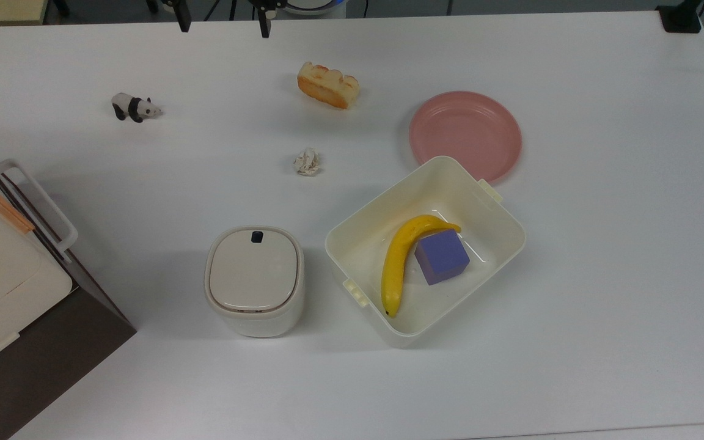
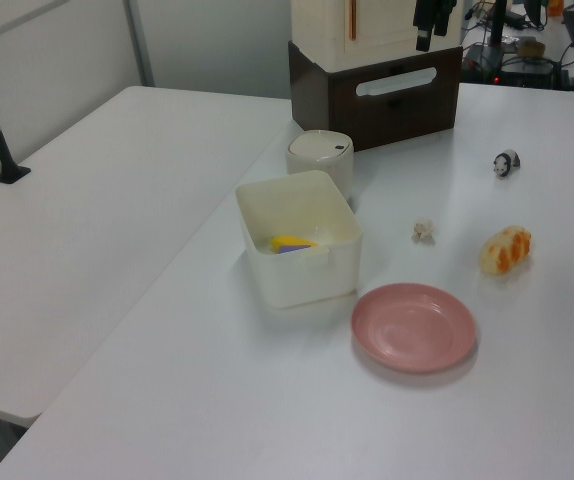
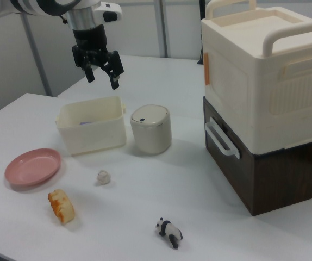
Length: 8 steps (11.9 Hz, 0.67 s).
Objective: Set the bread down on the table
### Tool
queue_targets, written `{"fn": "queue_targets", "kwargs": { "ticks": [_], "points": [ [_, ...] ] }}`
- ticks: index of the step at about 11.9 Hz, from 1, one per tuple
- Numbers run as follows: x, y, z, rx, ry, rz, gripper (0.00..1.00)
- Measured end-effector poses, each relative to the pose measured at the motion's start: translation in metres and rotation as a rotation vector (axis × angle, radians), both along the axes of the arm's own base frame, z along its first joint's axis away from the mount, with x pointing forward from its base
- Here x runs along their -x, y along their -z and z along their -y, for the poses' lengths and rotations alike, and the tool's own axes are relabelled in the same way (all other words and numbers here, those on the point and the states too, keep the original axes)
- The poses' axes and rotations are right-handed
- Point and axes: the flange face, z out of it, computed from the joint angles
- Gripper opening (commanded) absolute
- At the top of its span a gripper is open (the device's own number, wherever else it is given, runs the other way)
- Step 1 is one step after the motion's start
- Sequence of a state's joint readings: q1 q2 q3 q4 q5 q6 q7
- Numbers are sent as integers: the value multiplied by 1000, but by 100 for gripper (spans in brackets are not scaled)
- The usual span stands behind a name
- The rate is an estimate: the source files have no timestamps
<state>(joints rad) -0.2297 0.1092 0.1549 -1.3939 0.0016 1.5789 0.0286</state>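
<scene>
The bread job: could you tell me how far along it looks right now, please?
It looks done: the bread lies on the bare table, apart from the pink plate and the paper ball. Nothing is in hand: the gripper hangs open and empty, high above the table. Nothing seems left.
</scene>
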Motion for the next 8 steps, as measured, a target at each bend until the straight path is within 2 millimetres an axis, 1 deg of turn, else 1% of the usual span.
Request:
{"fn": "queue_targets", "kwargs": {
  "ticks": [4,8],
  "points": [
    [0,3,-1,-10,24,-6,100],
    [-2,1,-4,-20,54,11,100]
  ]
}}
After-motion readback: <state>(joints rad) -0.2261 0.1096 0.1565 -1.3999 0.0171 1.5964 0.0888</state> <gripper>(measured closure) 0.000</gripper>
